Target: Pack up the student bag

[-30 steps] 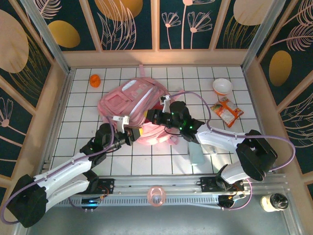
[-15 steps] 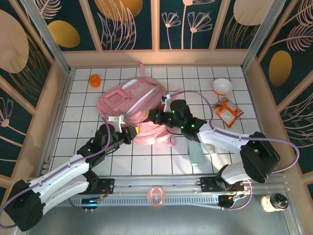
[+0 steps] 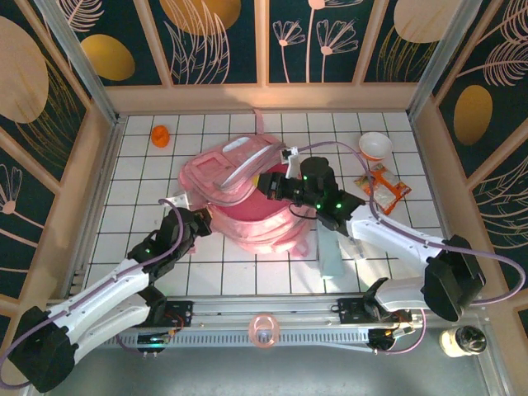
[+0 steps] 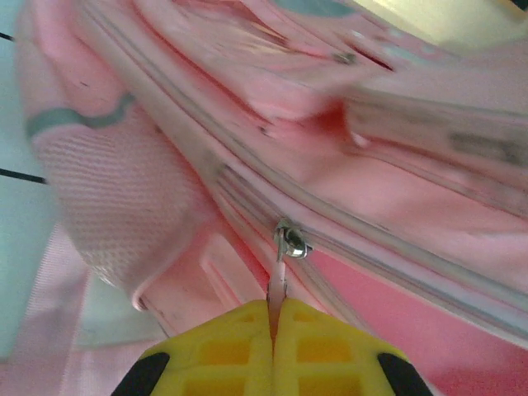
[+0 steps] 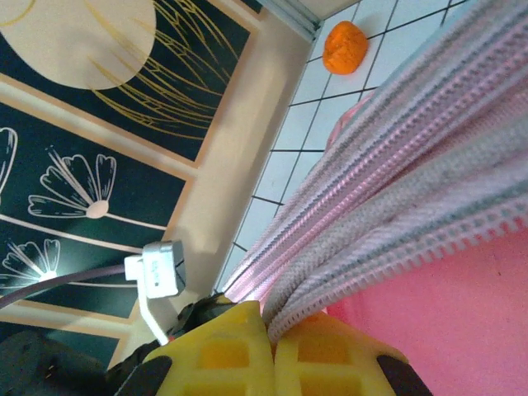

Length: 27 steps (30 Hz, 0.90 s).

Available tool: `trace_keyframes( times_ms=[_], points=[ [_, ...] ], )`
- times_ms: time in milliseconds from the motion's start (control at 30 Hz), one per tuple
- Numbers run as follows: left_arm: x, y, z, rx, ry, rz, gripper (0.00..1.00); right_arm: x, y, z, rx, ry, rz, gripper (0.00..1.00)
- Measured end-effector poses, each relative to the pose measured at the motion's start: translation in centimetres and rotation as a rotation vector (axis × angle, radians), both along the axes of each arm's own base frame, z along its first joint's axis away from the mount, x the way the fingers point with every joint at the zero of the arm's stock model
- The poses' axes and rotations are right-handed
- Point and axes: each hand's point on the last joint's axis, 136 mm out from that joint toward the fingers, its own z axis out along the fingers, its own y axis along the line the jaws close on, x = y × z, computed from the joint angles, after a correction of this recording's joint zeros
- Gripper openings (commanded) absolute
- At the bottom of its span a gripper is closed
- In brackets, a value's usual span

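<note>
Student bag (image 3: pixel 256 216) farther right, wider open

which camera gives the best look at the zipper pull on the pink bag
The left wrist view: the zipper pull sits mid-frame, its tab pinched by the left gripper. From above it is too small to tell. The right wrist view gives zipper teeth of the student bag instead.

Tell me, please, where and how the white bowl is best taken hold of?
By its rim, from above. The bowl stands upright and open, so one jaw could probably go inside and one outside. The left side looks safest, away from the packet lying just nearer.
</note>
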Motion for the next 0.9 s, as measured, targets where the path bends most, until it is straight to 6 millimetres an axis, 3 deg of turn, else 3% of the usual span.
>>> trace_keyframes(
  times_ms=[133,367,500,667,800,900],
  points=[
    [1.4,1.8,-0.8,0.041,0.007,0.073,0.00,-0.3,0.3,0.7,0.004,-0.009,0.025,0.00],
    [4.5,2.6,0.1,0.022,-0.043,0.100,0.00,-0.4,0.1,0.1,-0.010,0.018,0.020,0.00],
    [5.7,2.9,1.4,0.034,-0.066,0.113,0.42,0.5,-0.1,0.8,0.024,0.019,-0.031,0.00],
    [6.3,4.1,3.7,0.019,-0.084,0.160,0.52,2.0,0.2,1.7,0.082,0.007,-0.122,0.00],
    [5.8,4.1,7.1,-0.037,-0.133,0.162,0.59,2.7,1.4,1.2,0.116,0.006,-0.186,0.00],
    [5.2,4.4,8.5,-0.058,-0.145,0.173,0.60,3.0,2.3,0.5,0.134,0.003,-0.237,0.00]
  ],
)
